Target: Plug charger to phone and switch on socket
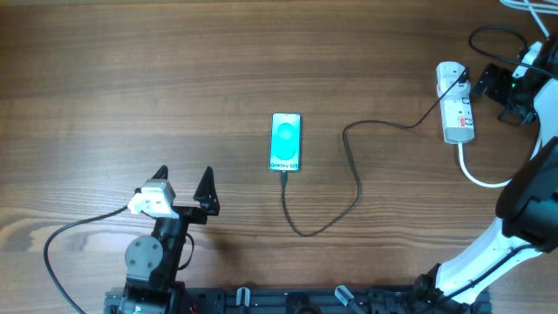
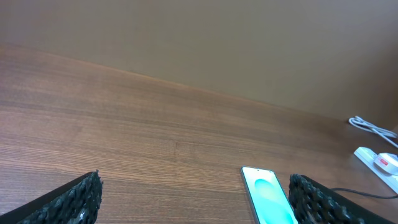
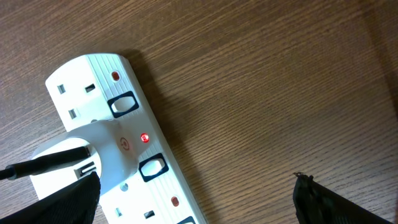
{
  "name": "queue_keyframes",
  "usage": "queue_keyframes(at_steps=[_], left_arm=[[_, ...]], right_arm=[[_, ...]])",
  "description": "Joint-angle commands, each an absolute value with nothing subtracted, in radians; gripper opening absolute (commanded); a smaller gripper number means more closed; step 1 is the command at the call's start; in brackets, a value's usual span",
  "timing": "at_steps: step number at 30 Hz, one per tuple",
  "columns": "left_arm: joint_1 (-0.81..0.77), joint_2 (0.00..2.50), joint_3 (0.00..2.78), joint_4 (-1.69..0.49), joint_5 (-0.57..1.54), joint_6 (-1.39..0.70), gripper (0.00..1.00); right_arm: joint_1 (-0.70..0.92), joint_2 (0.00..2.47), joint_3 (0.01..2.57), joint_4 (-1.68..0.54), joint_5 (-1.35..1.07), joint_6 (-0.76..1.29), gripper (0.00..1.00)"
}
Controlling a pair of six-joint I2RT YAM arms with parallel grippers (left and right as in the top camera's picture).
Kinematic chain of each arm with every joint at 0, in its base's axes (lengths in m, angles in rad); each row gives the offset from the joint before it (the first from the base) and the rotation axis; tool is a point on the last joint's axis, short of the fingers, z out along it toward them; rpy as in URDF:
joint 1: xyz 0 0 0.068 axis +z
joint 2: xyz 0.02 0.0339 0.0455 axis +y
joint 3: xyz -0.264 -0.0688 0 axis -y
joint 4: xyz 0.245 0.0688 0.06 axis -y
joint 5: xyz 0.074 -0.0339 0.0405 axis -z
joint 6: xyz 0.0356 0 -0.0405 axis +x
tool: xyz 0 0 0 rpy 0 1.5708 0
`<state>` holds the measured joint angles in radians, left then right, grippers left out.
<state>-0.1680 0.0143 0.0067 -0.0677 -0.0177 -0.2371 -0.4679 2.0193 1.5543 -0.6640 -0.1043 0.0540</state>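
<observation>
The phone [image 1: 286,141] lies flat mid-table with its teal screen up; it also shows in the left wrist view [image 2: 267,196]. The thin black charger cable [image 1: 353,179] meets the phone's near edge, loops right and runs up to the white socket [image 1: 456,105] at the far right. In the right wrist view the socket [image 3: 165,186] carries a white adapter with a lit red light [image 3: 145,137] and the black cable [image 3: 43,163]. My right gripper [image 1: 485,92] is open and empty just right of the socket, its fingers wide apart [image 3: 199,205]. My left gripper [image 1: 183,187] is open and empty, left of the phone [image 2: 199,199].
A thick white cord [image 1: 475,174] leaves the socket's near end and curves right. More white cord [image 2: 373,127] lies at the far right edge. My right arm's base [image 1: 488,253] stands at the near right. The table's near edge holds the arm mounts.
</observation>
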Motion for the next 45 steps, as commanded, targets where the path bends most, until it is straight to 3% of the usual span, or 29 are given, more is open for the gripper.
queue_keyframes(at_steps=[1, 23, 35, 40, 45], left_arm=[[-0.161, 0.003, 0.006, -0.073, -0.020, -0.216, 1.00], [-0.161, 0.003, 0.006, -0.073, -0.020, -0.216, 1.00], [-0.161, 0.003, 0.006, -0.073, -0.020, -0.216, 1.00], [-0.161, 0.003, 0.006, -0.073, -0.020, -0.216, 1.00], [-0.161, 0.003, 0.006, -0.073, -0.020, -0.216, 1.00]], right_arm=[[-0.471, 2.005, 1.552, -0.662, -0.113, 0.041, 1.00], [-0.465, 1.260, 1.552, -0.664, -0.113, 0.041, 1.00], [-0.178, 1.198, 1.479, -0.752, -0.093, -0.027, 1.00], [-0.160, 1.173, 1.111, -0.456, -0.215, -0.027, 1.00], [-0.160, 1.092, 0.614, 0.042, -0.342, -0.021, 1.00]])
